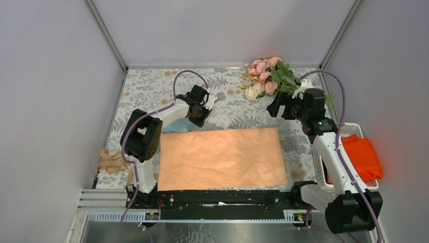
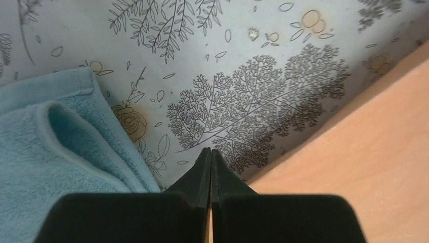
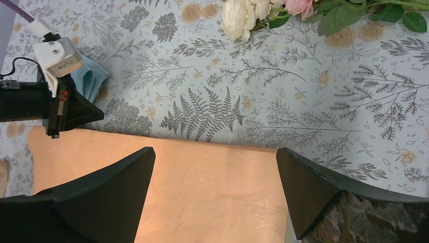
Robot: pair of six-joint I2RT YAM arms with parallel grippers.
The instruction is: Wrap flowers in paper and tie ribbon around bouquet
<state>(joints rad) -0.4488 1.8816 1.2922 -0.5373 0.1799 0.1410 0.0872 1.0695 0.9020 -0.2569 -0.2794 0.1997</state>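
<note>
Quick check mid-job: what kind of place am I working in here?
Probably an enclosed robot test cell: plain grey walls box in a floral-print tablecloth, with a black mounting rail along the near edge.

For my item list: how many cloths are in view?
2: blue cloth at the far left corner of the paper; orange cloth in the basket on the right. More may be hidden there.

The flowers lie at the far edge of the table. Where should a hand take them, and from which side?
By the thin green stems at the bunch's right end. The flowers lie flat, bulky soft heads to the left, so the open right hand, close by, should probably come down from above, jaws across the stems.
</note>
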